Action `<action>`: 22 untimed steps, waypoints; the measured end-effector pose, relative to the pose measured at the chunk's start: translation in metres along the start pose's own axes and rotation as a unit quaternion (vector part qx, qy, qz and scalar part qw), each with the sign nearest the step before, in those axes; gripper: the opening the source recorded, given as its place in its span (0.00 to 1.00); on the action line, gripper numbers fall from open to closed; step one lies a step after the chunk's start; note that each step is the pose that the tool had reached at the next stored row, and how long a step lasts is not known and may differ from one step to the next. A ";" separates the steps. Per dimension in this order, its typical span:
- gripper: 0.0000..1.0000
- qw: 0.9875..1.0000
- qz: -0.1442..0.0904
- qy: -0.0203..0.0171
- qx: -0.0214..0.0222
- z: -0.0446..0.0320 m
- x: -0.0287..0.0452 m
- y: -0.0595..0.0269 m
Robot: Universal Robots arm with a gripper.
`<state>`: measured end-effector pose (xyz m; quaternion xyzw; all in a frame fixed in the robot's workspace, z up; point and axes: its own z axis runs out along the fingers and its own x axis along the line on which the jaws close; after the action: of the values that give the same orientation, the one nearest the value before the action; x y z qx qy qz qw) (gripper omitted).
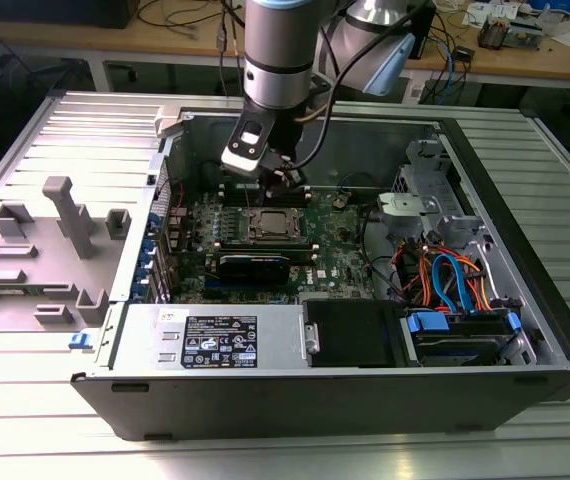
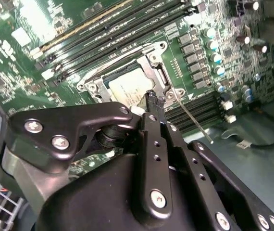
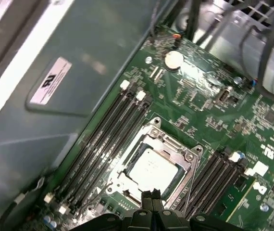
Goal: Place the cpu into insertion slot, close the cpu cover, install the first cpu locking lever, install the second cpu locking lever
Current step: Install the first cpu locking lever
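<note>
The cpu [image 3: 152, 167] sits under the shut cover [image 3: 175, 142]; the gripper [image 3: 151, 195], fingers together, seems at step 3, needing a precise push on the lever [image 2: 193, 119].

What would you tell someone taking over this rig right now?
Gripper: fingers shut, apparently holding nothing, tips at the edge of the insertion slot.
cpu: seated in the slot.
cpu cover: looks to lie flat around the chip.
Done: cpu placed; cover seemingly closed.
Left: a thin locking lever sticks out past the socket corner, seemingly unlatched. I cannot tell the other lever's state.
</note>
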<state>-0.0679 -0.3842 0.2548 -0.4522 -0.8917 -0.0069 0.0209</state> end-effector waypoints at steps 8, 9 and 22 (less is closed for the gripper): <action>0.11 0.996 -0.092 -0.001 0.004 0.0000 0.0000 0.0000; 0.11 0.995 -0.100 -0.001 0.004 0.0000 0.0000 0.0000; 0.11 0.990 -0.138 -0.002 0.005 0.0003 0.0071 -0.0098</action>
<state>-0.0800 -0.3843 0.2549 -0.3247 -0.9456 -0.0046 0.0200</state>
